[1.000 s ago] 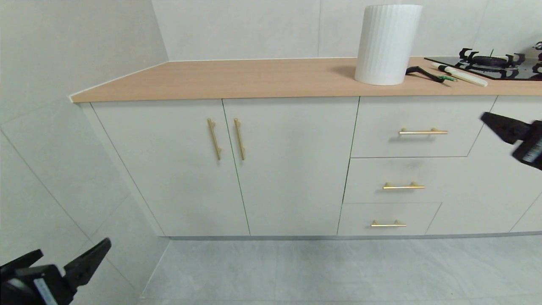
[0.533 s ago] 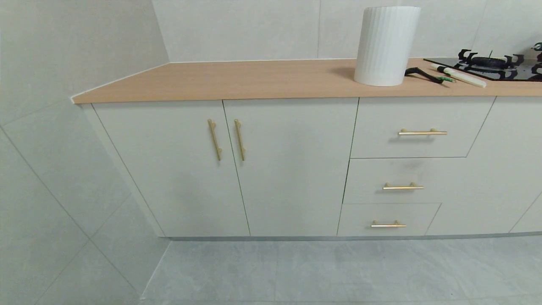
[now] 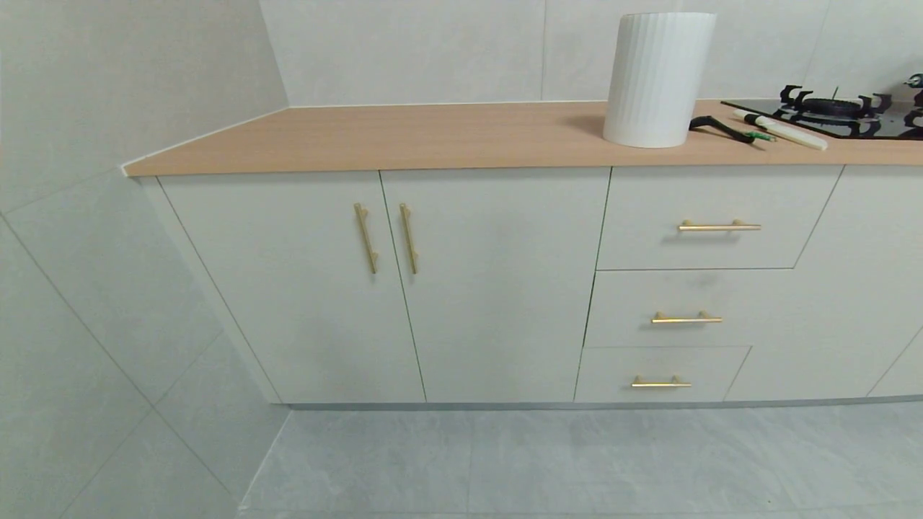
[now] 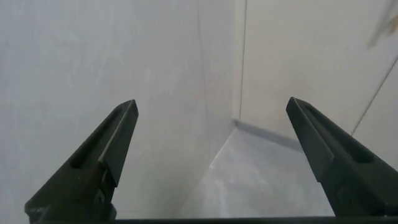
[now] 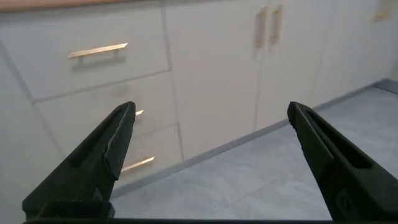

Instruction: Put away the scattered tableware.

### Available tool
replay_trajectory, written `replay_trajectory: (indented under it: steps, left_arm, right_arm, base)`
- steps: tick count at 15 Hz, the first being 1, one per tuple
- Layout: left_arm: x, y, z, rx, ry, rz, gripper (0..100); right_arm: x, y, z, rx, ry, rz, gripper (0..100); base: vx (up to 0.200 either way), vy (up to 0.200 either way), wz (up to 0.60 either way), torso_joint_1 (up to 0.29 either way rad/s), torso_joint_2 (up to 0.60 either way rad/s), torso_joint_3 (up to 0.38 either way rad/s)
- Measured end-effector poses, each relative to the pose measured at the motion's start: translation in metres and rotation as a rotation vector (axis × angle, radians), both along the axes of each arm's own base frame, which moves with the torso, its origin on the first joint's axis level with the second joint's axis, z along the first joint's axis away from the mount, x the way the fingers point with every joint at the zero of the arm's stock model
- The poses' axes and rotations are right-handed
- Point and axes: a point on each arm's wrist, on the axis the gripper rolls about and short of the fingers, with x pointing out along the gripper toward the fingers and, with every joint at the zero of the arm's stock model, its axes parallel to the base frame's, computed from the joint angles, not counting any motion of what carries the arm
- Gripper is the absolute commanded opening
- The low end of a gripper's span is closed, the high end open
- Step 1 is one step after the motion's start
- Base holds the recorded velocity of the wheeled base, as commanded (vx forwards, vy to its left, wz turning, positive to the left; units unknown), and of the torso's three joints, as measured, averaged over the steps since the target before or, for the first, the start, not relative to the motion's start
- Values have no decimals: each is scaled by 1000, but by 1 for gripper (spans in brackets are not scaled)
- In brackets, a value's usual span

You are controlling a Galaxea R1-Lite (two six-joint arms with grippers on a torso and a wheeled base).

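**Tableware lies up on the right end of the worktop, and the right tool is the nearer one**

The wooden worktop (image 3: 404,137) runs across a white cabinet with a pair of doors (image 3: 490,288) on the left. A stack of three drawers (image 3: 692,295) sits to the right, all of them shut. A tall white ribbed container (image 3: 657,79) stands upright on the worktop above the drawers. The gas hob (image 3: 840,108) is set in beyond it to the right.

Between container and hob lie the scattered pieces. A black-handled utensil (image 3: 721,128) has one end close to the container's base. A white-handled utensil (image 3: 787,132) lies just beside it, near the hob's edge. Both lie flat, with their long axes roughly along the worktop's front edge and slanting a little. What kind of utensil each is cannot be told.

The right tool (image 5: 211,107) hangs low, facing the drawer fronts, with its jaws spread wide and nothing between them. The pieces therefore lie above it and further in. The left tool (image 4: 211,106), equally wide open and empty, faces the wall and floor corner, well apart from them.

The right arm looks better placed for the reach. The container next to the black handle is likely the main thing to steer around.
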Motion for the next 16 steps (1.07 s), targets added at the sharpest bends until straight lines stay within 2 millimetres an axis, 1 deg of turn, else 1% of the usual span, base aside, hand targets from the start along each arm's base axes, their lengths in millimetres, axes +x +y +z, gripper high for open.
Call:
replay_trajectory:
  steps: [2,4,5,6,7,10,13,16]
  left_arm:
    - [2,-4,-5,-5,-10,-193,100]
    - [3,-9,-7,-6,-6,-390,100]
    - [3,-10,-11,-21,24,-443,100]
    - [3,-10,-12,-31,30,-456,100]
    - [3,-10,-12,-39,28,-459,100]
    - [3,-10,-12,-9,35,-460,100]
    - [3,-10,-12,-56,21,-459,100]
    - [3,-10,-12,-59,19,-460,100]
  right_arm:
    - [5,3,-21,2,87,126,100]
    - [7,5,-26,-4,112,250,100]
    - [7,6,-27,-9,116,301,100]
    - [7,8,-31,-12,148,377,100]
    - [7,9,-32,-13,166,405,100]
    - [7,9,-33,-12,163,415,100]
    - [8,9,-33,-11,165,415,100]
    - [8,9,-33,-10,166,415,100]
  base:
    - [0,0,0,0,0,0]
    - [0,0,0,0,0,0]
    - [0,0,0,0,0,0]
    - [0,0,0,0,0,0]
    - [0,0,0,0,0,0]
    - [0,0,0,0,0,0]
    - [0,0,0,0,0,0]
    - [0,0,0,0,0,0]
